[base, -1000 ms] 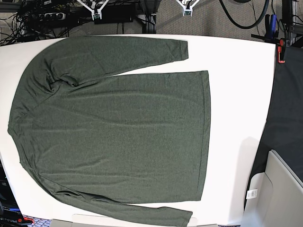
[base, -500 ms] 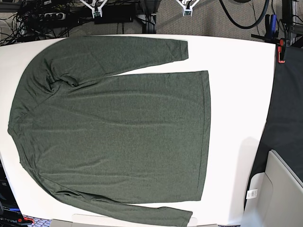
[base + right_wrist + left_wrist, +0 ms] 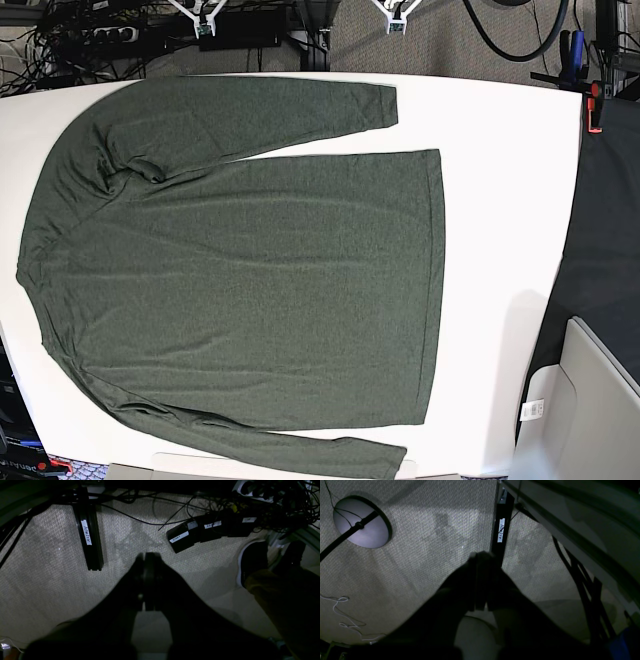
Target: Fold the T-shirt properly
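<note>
The T-shirt (image 3: 250,270), dark olive-green with long sleeves, lies spread flat on the white table (image 3: 500,200). Its neck is at the left and its hem at the right. One sleeve (image 3: 260,115) runs along the far edge and the other (image 3: 300,450) along the near edge. Both grippers are beyond the table's far edge, away from the shirt. My right gripper (image 3: 205,18) and left gripper (image 3: 397,15) show only as white tips. In the wrist views the left gripper (image 3: 481,555) and right gripper (image 3: 146,555) are shut and empty over carpet. The shirt is out of view there.
A clamp (image 3: 592,105) sits on the table's right edge. A grey bin (image 3: 590,410) stands at the bottom right. Under the far edge are a black labelled rail (image 3: 87,540), power strips with cables (image 3: 200,532), a person's shoe (image 3: 252,560) and a round stand base (image 3: 361,523).
</note>
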You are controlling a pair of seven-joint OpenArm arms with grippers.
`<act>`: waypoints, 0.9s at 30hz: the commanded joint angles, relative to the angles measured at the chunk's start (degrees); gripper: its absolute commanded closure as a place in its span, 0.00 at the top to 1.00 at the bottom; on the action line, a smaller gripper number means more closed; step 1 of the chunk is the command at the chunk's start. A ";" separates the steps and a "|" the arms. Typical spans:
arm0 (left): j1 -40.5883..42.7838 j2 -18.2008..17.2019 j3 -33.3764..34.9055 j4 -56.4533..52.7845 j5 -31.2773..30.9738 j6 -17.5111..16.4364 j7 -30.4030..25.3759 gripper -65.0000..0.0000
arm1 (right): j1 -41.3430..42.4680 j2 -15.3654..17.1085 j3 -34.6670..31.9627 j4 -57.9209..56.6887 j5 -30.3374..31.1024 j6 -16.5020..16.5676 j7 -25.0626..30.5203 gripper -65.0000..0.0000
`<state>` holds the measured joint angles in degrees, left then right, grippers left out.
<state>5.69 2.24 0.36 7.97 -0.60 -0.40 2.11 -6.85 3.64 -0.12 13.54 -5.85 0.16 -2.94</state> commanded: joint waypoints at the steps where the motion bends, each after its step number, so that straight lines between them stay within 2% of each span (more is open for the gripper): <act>1: 1.56 0.18 0.03 -0.01 0.47 -0.08 0.13 0.00 | -1.02 0.54 -0.01 0.13 0.00 -0.03 0.08 0.00; 5: 4.46 -0.61 0.21 5.09 0.65 -0.08 0.22 0.00 | -2.25 1.50 -0.01 0.39 0.00 -0.03 0.17 0.00; 9: 9.91 -1.76 0.21 12.74 0.82 -0.08 0.40 0.00 | -6.55 1.77 -0.01 7.25 0.00 -0.03 -0.27 0.00; 14: 15.62 -2.28 0.30 19.86 0.56 -0.08 0.31 0.00 | -12.62 3.70 0.08 15.08 0.00 -0.12 -0.36 0.00; 27: 31.01 -3.25 -0.05 45.00 0.56 -0.08 0.84 0.00 | -30.20 6.51 0.43 44.79 0.18 -0.30 -0.44 0.00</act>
<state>35.88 -0.82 0.38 52.16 -0.14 -0.56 4.12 -35.90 9.93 0.14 57.84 -5.85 -0.05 -4.32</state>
